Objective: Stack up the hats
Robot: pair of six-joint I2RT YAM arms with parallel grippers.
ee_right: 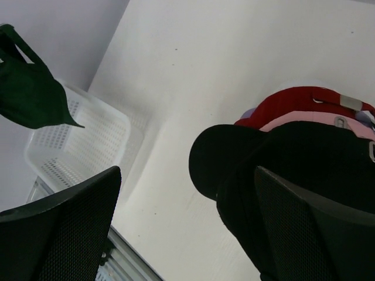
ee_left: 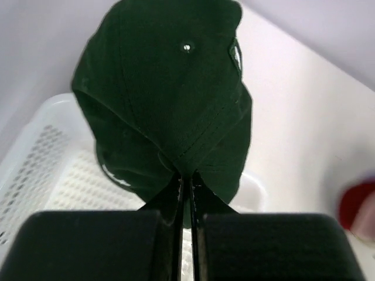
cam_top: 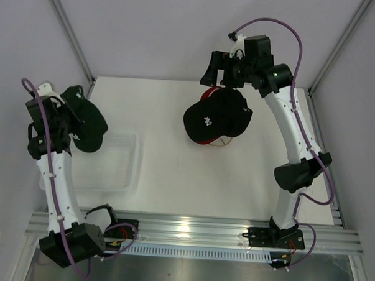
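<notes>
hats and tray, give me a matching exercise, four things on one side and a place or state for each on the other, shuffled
Things:
1 green hat
2 black hat
3 red hat
4 tray

Places or states:
A covers the red hat
B white, perforated
C hangs pinched in the shut left tool
D peeks out from under the black hat

Pairs: 1-C, 2-A, 3-D, 4-B

Bright, even light here, soft shadows on the white table. The metal rail glares a bit. Up close the dark green cap swallows detail, and the red blob at the edge is blurry, probably out of focus.
</notes>
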